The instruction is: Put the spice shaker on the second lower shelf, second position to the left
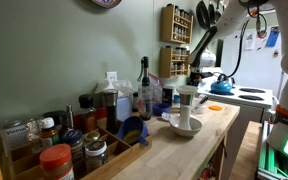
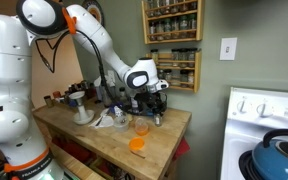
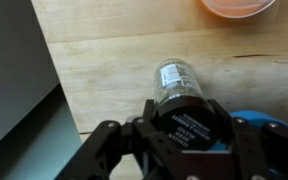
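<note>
On the counter (image 3: 104,60), near its end by the wall, your gripper (image 3: 184,140) sat low with the shaker (image 3: 179,95) between its jaws. They were drawn in against both sides of the dark cap, and that looked like a firm hold. The wrist view showed the fingers themselves, so you could see the contact. The shaker's long axis ran away from the palm, with the cap at the near end and the glass body over bare wood. An orange thing (image 3: 239,5) lay beyond it, apart from it. The rack (image 2: 174,70) hung on the wall above and behind the gripper (image 2: 149,103), and in an exterior view it appeared close overhead. Your move would therefore have been mostly a lift and then a reach toward the wall. Its tiers of small jars were too tiny in both exterior views for you to see whether the second place from the left stood free. You could see the shaker's base below the gripper, but you could not tell whether it touched the counter. In an exterior view the rack (image 1: 177,40) was partly covered by the arm.
</note>
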`<state>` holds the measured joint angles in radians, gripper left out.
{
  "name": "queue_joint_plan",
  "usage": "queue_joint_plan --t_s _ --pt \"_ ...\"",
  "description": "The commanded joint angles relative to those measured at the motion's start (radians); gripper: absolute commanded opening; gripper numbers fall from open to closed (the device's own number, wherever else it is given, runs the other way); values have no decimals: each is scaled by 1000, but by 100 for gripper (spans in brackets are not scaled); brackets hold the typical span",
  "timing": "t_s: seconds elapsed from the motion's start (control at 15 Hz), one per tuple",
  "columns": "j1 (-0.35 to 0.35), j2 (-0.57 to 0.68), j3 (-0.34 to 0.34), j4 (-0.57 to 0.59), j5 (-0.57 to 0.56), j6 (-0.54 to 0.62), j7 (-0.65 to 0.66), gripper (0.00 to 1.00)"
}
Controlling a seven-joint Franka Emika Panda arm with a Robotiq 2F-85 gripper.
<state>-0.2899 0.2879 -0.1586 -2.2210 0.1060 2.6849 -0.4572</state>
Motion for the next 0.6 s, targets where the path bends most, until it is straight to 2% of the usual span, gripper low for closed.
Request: queue_joint_plan --t_s 0.0,0.2,0.53 --pt "-11 2 4 28 -33 -77 23 30" --pt "-16 -46 12 32 -12 -143 8 30" --pt "-11 -221 4 38 31 -253 -28 30"
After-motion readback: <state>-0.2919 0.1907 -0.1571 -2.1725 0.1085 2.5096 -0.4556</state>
